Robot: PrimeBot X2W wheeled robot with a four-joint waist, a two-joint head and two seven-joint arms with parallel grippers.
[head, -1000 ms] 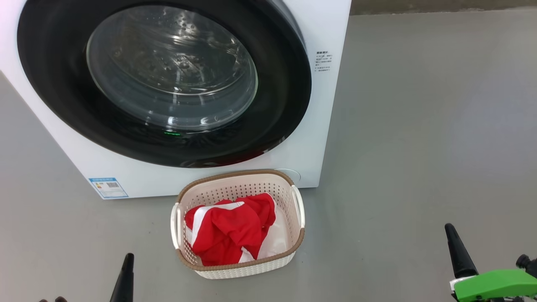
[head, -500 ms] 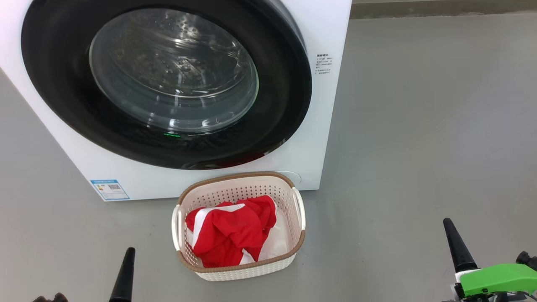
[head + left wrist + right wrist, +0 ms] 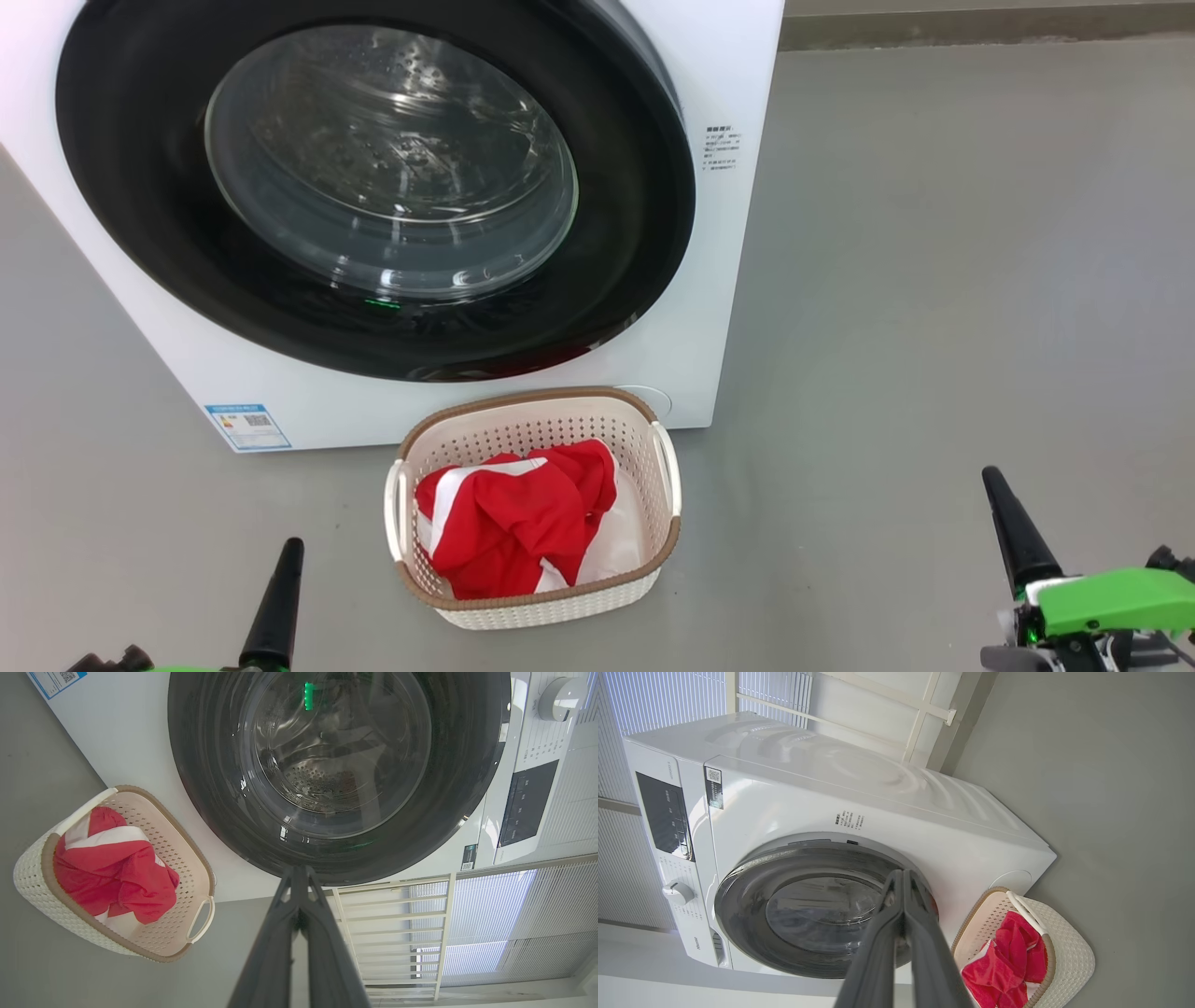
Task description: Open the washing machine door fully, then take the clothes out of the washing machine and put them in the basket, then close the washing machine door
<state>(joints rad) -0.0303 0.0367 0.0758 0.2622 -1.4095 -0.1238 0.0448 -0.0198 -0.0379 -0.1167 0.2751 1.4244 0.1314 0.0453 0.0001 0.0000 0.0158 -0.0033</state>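
The left gripper (image 3: 292, 553) points its two long dark fingers forward, toward the washing machine (image 3: 733, 280). Its jaws are pressed together, tip against tip, and hold nothing. The right gripper (image 3: 991, 481) has the same pose on the other side: fingers forward, leaning slightly inward, jaws together and empty. Behind its fingers sits a bright green plastic part (image 3: 1111, 597) of the wrist.

The basket (image 3: 532, 602) stands between the two pairs of jaws and a little ahead of the tips, nearer to the left ones and well apart from the right ones. It is oblong, of cream plastic, with rows of small holes in the walls, a brown woven-look rim and a white handle on each side. The clothes (image 3: 504, 532) lie inside it, a soft crumpled bundle of red fabric with white stripes.

Beyond the basket, ahead of both jaws, the washing machine is a big smooth white box. The round door (image 3: 140, 233) has a wide glossy black rim and a bulging clear glass window, and it lies shut against the front. Through the glass the steel drum (image 3: 317, 777) with small holes is visible. A small blue label (image 3: 247, 426) is on the lower front, ahead of the left jaws. The floor (image 3: 934, 280) is smooth and matt grey.
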